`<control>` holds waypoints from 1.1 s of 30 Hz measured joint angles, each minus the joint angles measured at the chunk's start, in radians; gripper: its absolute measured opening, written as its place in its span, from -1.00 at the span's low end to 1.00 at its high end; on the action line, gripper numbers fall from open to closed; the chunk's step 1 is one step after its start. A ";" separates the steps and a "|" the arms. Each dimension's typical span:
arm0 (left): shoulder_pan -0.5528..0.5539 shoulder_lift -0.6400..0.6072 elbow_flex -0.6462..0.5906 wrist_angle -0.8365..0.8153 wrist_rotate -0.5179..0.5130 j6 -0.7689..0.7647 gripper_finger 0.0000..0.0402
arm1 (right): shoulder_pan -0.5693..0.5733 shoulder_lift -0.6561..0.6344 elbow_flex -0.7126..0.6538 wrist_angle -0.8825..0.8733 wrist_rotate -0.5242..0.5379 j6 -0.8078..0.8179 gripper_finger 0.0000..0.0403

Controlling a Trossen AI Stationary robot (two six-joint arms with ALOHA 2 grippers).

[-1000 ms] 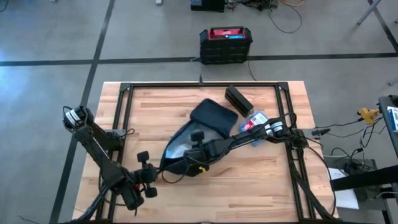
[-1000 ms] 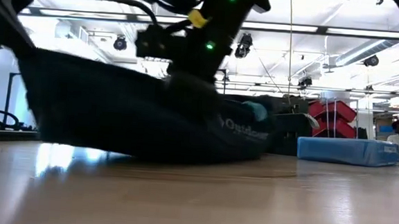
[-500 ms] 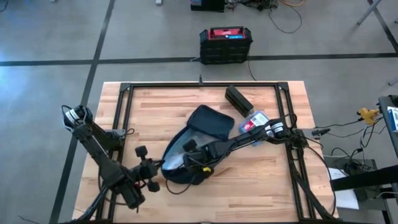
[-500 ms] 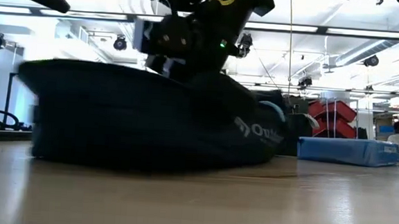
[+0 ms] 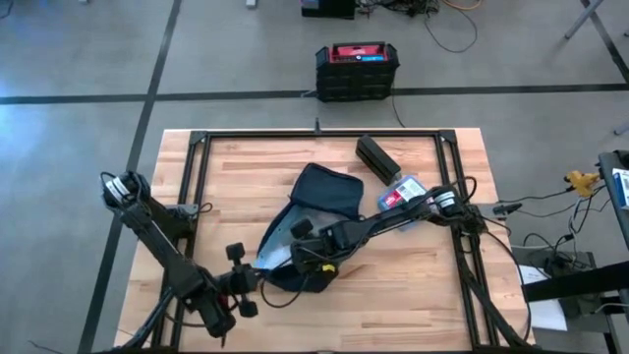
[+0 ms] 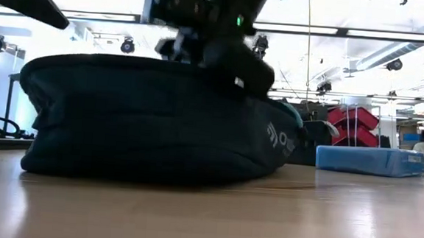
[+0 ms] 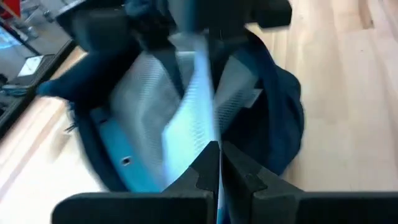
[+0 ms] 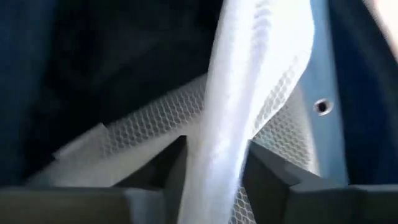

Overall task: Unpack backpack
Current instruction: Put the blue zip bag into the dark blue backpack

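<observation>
- My right end effector [image 5: 307, 258] is down in the backpack's [image 5: 324, 192] open mouth, mid-bench, clenched on a fold of pale mesh lining [image 8: 249, 93].
- My left end effector [image 5: 242, 292] sits just beside the bag's near end, fingers pressed together on a thin edge of the same mesh [image 7: 193, 118].
- Risk: I judge that pulling on lining drags the whole soft bag and frees no contents.
- Nearby: blue box [image 5: 401, 192] and dark block [image 5: 376, 157] beyond the bag; my right arm crosses over the box.
</observation>
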 joint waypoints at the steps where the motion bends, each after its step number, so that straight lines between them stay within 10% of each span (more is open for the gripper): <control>1: 0.008 0.014 -0.013 0.033 0.000 0.006 -1.00 | 0.004 -0.005 0.000 0.002 0.000 0.002 -0.20; 16: 0.111 0.222 -0.064 0.178 0.134 -0.029 -1.00 | 0.079 -0.080 0.065 -0.002 0.009 0.018 0.11; 33: 0.099 0.201 -0.027 0.195 0.161 0.043 -1.00 | 0.039 0.083 0.046 0.124 0.150 0.153 -0.82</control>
